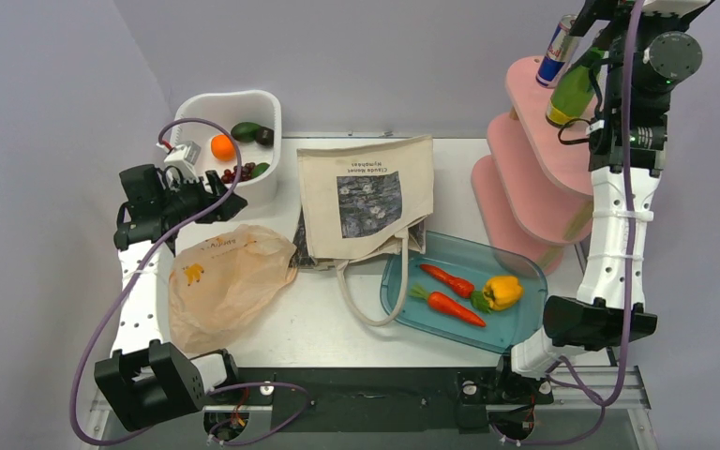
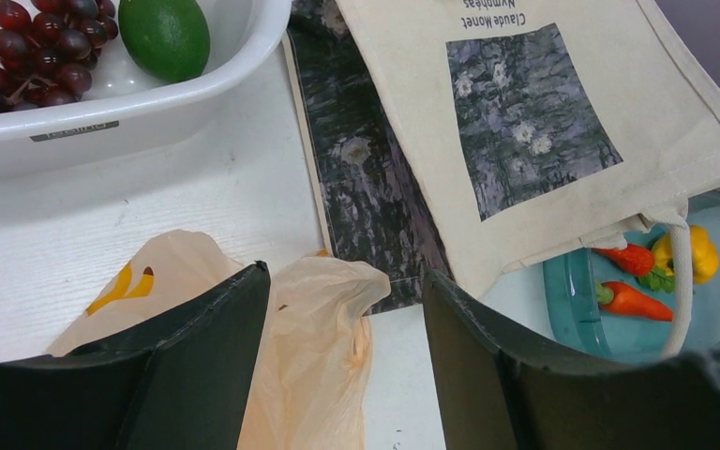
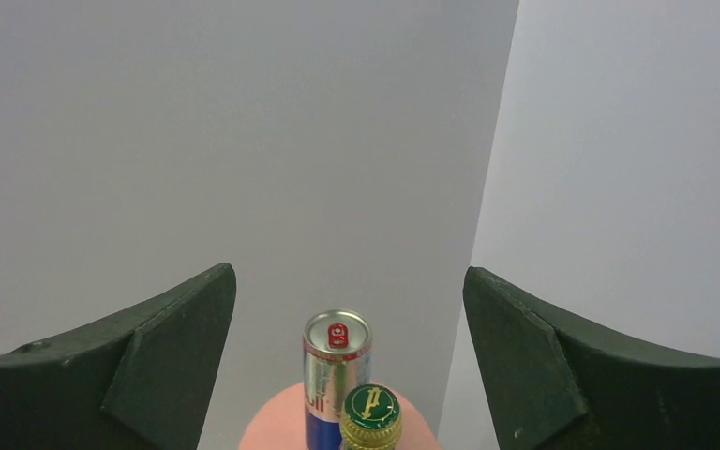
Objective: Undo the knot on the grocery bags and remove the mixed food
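The peach-orange plastic bag [image 1: 230, 281] lies flat and slack on the table. No tied knot shows; its loose top end [image 2: 337, 300] lies below my left fingers. My left gripper [image 2: 345, 274] is open above it, near the white bin [image 1: 216, 195]. The cream tote [image 1: 366, 192] lies flat with its floral side panel [image 2: 366, 178] showing. Two carrots [image 1: 450, 292] lie in the teal tray [image 1: 511, 333]. The can [image 1: 555, 52] and green bottle [image 1: 574, 89] stand on the pink shelf's top tier. My right gripper [image 3: 349, 270] is open above them [image 1: 589, 28]. An avocado [image 1: 246, 131] is in the bin.
The white bin [image 1: 272, 108] at back left also holds an orange fruit [image 1: 222, 146], grapes [image 2: 28, 56] and a green fruit [image 2: 164, 36]. A yellow bell pepper [image 1: 502, 292] lies in the tray. The pink three-tier shelf [image 1: 525, 159] stands at the right. The tote's handle [image 1: 361, 300] loops onto the tray's rim.
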Controlling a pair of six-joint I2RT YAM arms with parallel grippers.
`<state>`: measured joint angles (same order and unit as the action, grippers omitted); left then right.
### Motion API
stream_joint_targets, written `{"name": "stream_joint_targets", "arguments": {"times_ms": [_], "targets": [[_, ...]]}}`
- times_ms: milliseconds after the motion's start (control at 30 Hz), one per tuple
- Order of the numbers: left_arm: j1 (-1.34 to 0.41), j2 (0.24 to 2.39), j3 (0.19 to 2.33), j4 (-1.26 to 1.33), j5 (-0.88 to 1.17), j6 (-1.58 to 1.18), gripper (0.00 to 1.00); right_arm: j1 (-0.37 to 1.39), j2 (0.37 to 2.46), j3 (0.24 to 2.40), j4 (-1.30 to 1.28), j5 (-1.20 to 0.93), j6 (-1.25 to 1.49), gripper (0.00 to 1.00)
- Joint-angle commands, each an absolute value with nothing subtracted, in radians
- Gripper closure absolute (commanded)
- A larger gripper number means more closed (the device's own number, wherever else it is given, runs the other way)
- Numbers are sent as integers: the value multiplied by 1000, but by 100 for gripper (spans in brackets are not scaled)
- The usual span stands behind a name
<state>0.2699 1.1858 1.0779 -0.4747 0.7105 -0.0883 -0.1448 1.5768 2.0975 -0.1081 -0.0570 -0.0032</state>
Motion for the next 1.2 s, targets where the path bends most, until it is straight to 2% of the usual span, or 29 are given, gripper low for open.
{"name": "stream_joint_targets", "arguments": {"times_ms": [0, 267, 400, 600, 733, 833, 933, 967, 1033, 1067, 1133, 1167], "targets": [[272, 1134, 1118, -537, 702, -48, 41, -124, 1488, 2163, -58, -155, 25, 13], [392, 1126, 1184, -911, 674, 203, 41, -6, 1383, 2074, -216, -344, 32, 13], [481, 1188, 1234, -1074, 548, 385, 41, 121, 1329, 1929, -298, -395, 32, 13], [518, 1215, 1113, -998, 235, 574, 41, 356, 1295, 1721, -375, -446, -3, 14], [516, 1257, 988, -848, 124, 614, 41, 465, 1307, 1627, -390, -479, -45, 15], [515, 1319, 924, -773, 121, 622, 41, 514, 1329, 1585, -390, -502, -60, 15], [515, 1377, 899, -770, 223, 619, 42, 547, 1349, 1559, -367, -515, -57, 16], [515, 1383, 896, -773, 280, 617, 44, 552, 1355, 1543, -358, -522, -53, 16], [516, 1379, 900, -792, 379, 619, 64, 567, 1362, 1516, -326, -527, -41, 16], [516, 1359, 915, -805, 417, 620, 85, 579, 1364, 1508, -304, -529, -37, 16], [516, 1291, 945, -855, 554, 622, 100, 603, 1365, 1481, -265, -529, -30, 16], [516, 1265, 955, -865, 645, 618, 100, 624, 1366, 1459, -250, -528, -28, 17]]}}
